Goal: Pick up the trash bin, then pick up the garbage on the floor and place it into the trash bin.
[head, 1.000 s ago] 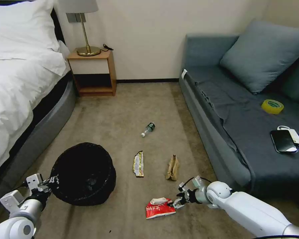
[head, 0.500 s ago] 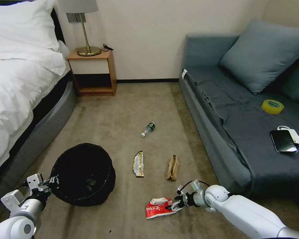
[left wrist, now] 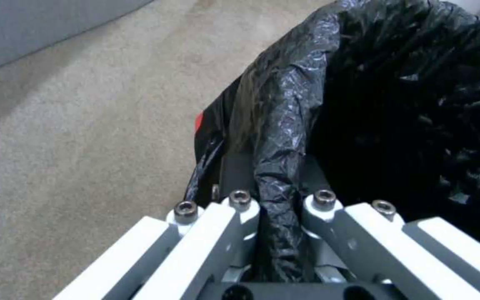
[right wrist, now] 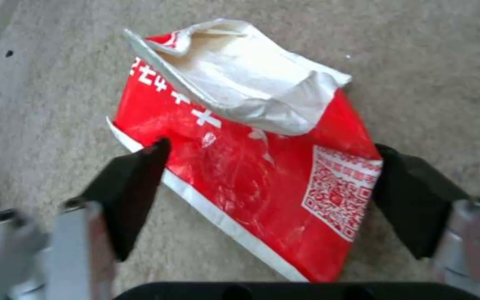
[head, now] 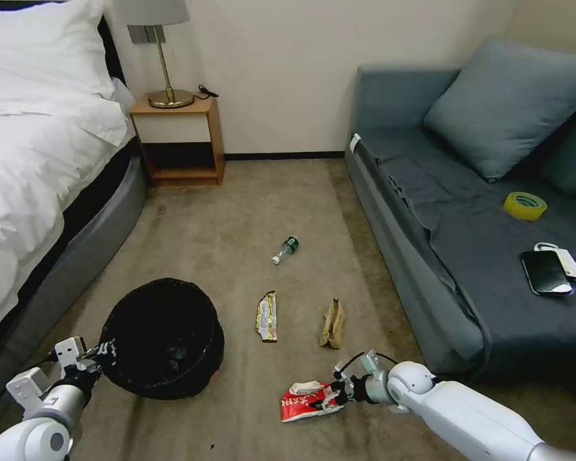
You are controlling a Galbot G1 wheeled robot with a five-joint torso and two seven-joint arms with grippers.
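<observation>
The trash bin (head: 163, 339), round and black with a glossy bag liner, sits at the lower left of the floor. My left gripper (head: 99, 354) is shut on its near rim; the left wrist view shows the liner (left wrist: 284, 137) pinched between the fingers (left wrist: 240, 204). The garbage lies on the carpet: a red-and-white snack packet (head: 307, 401), a gold wrapper (head: 267, 315), a brown paper bag (head: 332, 323) and a small clear bottle (head: 285, 249). My right gripper (head: 329, 400) is open low over the packet (right wrist: 251, 166), one black finger (right wrist: 134, 183) on each side of it.
A bed (head: 38, 192) runs along the left and a grey sofa (head: 467, 256) along the right, holding a yellow tape roll (head: 525, 205) and a black phone (head: 546, 272). A wooden nightstand (head: 180, 142) with a lamp stands at the back wall.
My right gripper has dropped and slid left, from beside the red packet to straddling its edge. The left gripper and bin have sunk very slightly.
</observation>
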